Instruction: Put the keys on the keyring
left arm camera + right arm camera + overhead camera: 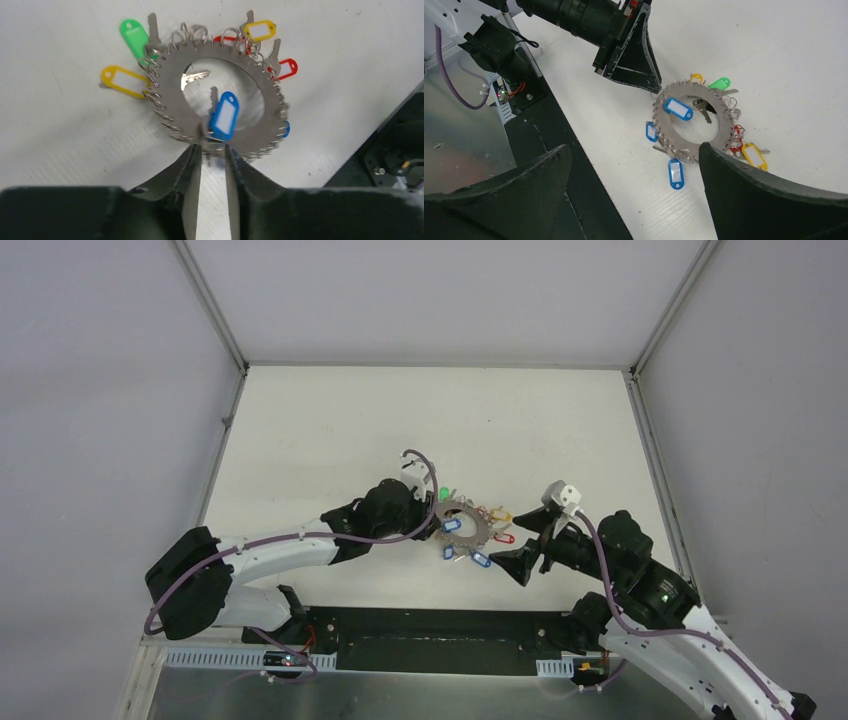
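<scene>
Silvery toothed metal keyring [172,90]: the left wrist view shows the left gripper [212,150] barely parted at its rim; right gripper [634,146] gapes.

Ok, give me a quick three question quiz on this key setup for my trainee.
1. True or false: the right gripper holds a key.
2. Which colour tag lies on top of the keyring's flat plate? A green, B blue, C red.
3. Fill in: the ___ gripper's tips sit at the keyring's rim.
Key: 1 false, its jaws stand wide open and empty. 2 B, the blue tag. 3 left gripper.
</scene>
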Available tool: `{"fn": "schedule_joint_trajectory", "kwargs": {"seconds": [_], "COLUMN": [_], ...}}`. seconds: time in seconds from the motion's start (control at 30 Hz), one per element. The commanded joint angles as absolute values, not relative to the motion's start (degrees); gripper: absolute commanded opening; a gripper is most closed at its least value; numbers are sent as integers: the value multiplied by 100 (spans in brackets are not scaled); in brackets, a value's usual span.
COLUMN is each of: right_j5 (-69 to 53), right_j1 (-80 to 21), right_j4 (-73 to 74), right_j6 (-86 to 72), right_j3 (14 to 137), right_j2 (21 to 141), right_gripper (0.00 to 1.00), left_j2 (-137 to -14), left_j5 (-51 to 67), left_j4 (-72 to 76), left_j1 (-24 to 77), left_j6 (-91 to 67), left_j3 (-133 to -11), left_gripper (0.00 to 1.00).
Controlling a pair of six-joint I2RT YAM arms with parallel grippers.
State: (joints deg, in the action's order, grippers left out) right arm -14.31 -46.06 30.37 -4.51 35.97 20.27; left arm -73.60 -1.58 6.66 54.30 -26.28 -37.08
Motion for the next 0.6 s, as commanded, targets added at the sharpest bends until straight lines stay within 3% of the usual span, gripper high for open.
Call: {"fn": "schedule_joint_trajectory", "kwargs": {"seconds": [0.0, 0.1, 0.17, 0.37, 0.57], "right_j5": [-1462, -1592, -1705, -2004, -2218], "right_j1": [-4624, -4623, -4623, -4623, -4498], "right_j4": [2678, 2588, 2495, 2118, 1682], "right_j6": [-534, -537, -549, -850, -1237], "right_j3": [3626, 3615, 3621, 3726, 3809], "right_j2": [2163, 2247, 2326, 2924, 3616], "right_gripper": [100, 100, 100, 100, 100], "left_j2": [-6950, -6777, -6694, -6451, -6097], "left_j5": [-329, -283, -271, 115, 631], "left_j4": [255, -257, -615, -905, -852], "left_j1": [5398, 5405, 5389, 5113, 4383], "left_j6": [-2648, -2551, -2493, -2362, -2510], "left_j3": [-3618, -3760, -3922, -4123, -3968], "left_gripper": [47, 76, 86, 97, 99]}}
